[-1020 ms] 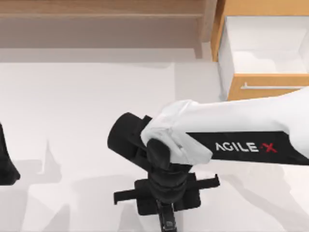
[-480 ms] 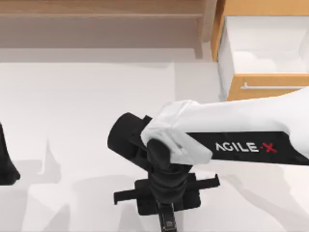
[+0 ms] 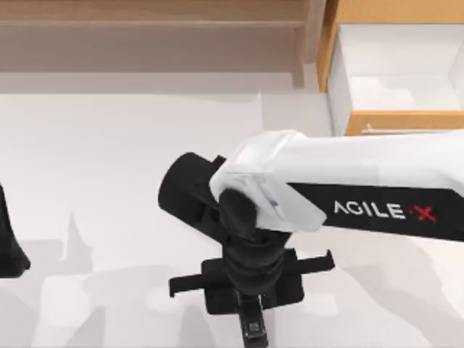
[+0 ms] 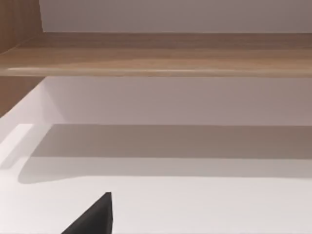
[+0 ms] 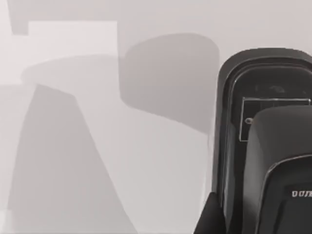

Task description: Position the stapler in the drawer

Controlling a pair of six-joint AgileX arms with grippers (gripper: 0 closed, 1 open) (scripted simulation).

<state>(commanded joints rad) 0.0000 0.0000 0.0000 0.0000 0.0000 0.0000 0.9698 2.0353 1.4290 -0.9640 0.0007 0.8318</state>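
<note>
The stapler [image 3: 254, 332], a slim black bar with a tiny pale mark, sits near the table's front edge at the middle. It looms large and dark in the right wrist view [image 5: 273, 146]. My right arm reaches in from the right, and its gripper [image 3: 252, 319] points straight down, shut on the stapler. The drawer [image 3: 395, 122] stands pulled open at the back right, showing white inner walls; the arm covers part of its orange-wood front and silver handle. My left gripper [image 3: 7, 246] stays parked at the left edge, with a black tip [image 4: 92, 220] showing in the left wrist view.
A wide grey-brown wooden shelf unit [image 3: 145, 36] runs along the back, left of the drawer, and also appears in the left wrist view [image 4: 161, 53]. The white tabletop [image 3: 109, 159] lies bare between the shelf and the arms.
My right arm has risen a little toward the camera and shifted toward the back. The stapler has stayed under the gripper and moved with it. The left arm has not moved.
</note>
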